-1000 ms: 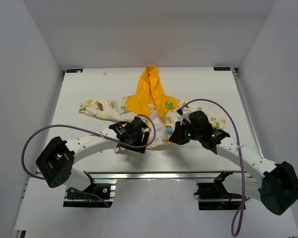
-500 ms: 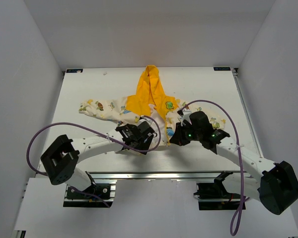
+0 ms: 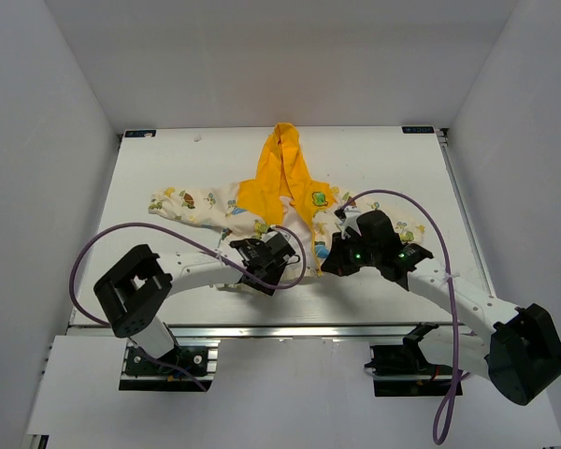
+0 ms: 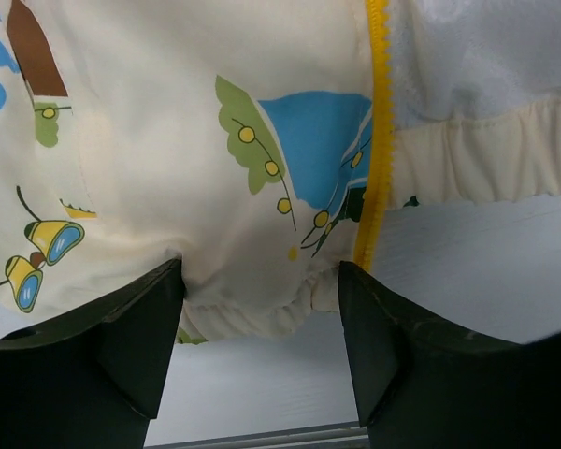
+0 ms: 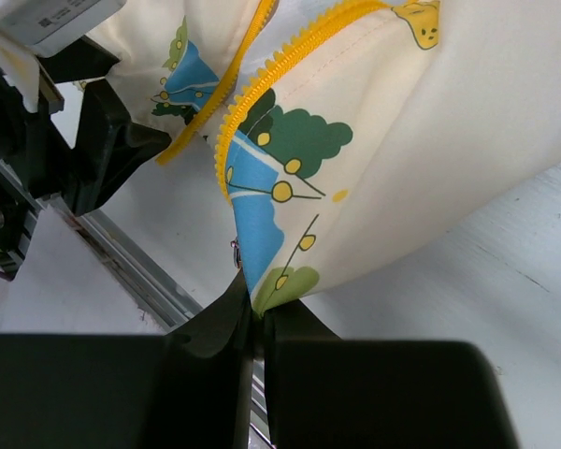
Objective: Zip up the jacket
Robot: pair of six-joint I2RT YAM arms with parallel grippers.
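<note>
Robot lab: white enclosure walls (image 3: 47, 140), aluminium rail (image 3: 290, 332).

the top view looks down from above and behind the arm bases (image 3: 168, 360) at 6 o'clock, far enough back to take in the whole table (image 3: 168, 168). the left wrist camera hangs very close over the jacket (image 4: 215, 140) hem, the left gripper (image 4: 260, 281) at 6 o'clock, and fabric fills the frame. the right wrist camera is equally close, with the right gripper (image 5: 252, 313) at 6 o'clock. both wrist views share the zipper (image 4: 379, 140) bottom.
</note>
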